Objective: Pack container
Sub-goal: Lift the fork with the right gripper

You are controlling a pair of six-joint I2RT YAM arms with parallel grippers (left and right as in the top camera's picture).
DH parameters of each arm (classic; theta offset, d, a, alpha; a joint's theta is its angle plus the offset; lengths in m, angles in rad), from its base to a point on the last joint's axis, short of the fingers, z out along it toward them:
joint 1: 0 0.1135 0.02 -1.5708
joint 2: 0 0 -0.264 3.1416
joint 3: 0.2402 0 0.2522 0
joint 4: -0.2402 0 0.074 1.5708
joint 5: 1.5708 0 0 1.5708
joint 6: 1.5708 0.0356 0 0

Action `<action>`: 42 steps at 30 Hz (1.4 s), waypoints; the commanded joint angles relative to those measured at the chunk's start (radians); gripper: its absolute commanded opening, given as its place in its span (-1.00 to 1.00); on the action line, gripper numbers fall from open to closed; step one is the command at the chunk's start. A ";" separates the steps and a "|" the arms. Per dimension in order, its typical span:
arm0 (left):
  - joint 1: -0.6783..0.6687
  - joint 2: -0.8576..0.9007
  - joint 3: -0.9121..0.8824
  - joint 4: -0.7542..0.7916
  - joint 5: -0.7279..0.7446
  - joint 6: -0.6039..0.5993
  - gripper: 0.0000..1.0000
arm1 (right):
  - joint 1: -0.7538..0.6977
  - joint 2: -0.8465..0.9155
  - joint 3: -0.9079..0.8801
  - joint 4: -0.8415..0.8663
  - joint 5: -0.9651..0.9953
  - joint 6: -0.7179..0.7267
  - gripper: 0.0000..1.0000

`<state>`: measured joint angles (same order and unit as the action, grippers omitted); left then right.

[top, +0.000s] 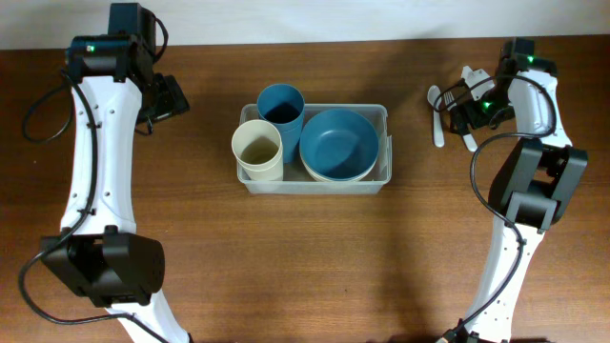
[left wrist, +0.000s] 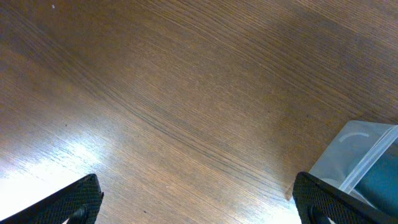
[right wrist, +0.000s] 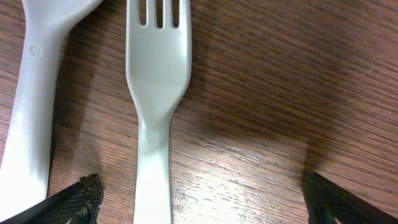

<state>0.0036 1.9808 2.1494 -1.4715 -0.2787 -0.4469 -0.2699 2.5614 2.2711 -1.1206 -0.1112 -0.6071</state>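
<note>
The container (top: 315, 187), a clear rectangular bin, sits mid-table and holds a blue cup (top: 281, 105), a cream cup (top: 257, 149) and a blue bowl (top: 338, 143) nested in a cream one. My right gripper (top: 469, 110) hangs open at the far right, low over a white fork (right wrist: 157, 62). The fork's handle runs between the fingertips (right wrist: 81, 199), close to the left one and apart from it. A second white utensil, a spoon (right wrist: 31, 93), lies just left of the fork. My left gripper (top: 172, 95) is open over bare wood, with the container's corner (left wrist: 360, 149) to its right.
The spoon (top: 437, 119) lies between the container's right end and the right gripper. The wooden table's back edge runs just behind both arms. Bare wood spreads in front of the container.
</note>
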 commanded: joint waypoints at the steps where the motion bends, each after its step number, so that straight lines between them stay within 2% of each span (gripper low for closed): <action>1: 0.006 0.008 -0.004 0.002 -0.014 -0.011 1.00 | 0.003 0.033 0.005 -0.007 -0.011 -0.007 0.92; 6: 0.006 0.008 -0.004 0.002 -0.014 -0.011 1.00 | 0.024 0.033 0.005 -0.019 0.045 -0.026 0.89; 12: 0.006 0.008 -0.004 0.002 -0.014 -0.011 1.00 | 0.050 0.033 0.005 -0.016 0.051 -0.033 0.71; 16: 0.006 0.008 -0.004 0.002 -0.014 -0.011 1.00 | 0.060 0.033 0.005 -0.015 0.051 -0.033 0.51; 22: 0.006 0.008 -0.004 0.002 -0.014 -0.011 1.00 | 0.060 0.033 0.005 -0.015 0.051 -0.032 0.48; 35: 0.006 0.008 -0.004 0.002 -0.014 -0.011 0.99 | 0.060 0.033 0.005 0.000 0.051 -0.032 -0.28; 38: 0.006 0.008 -0.004 0.002 -0.014 -0.011 1.00 | 0.060 0.033 0.005 0.002 0.051 -0.028 -0.33; 42: 0.006 0.008 -0.004 0.002 -0.014 -0.011 1.00 | 0.060 0.033 0.005 0.003 0.051 -0.024 -0.52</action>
<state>0.0036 1.9808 2.1494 -1.4715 -0.2787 -0.4469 -0.2142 2.5614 2.2711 -1.1202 -0.0723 -0.6315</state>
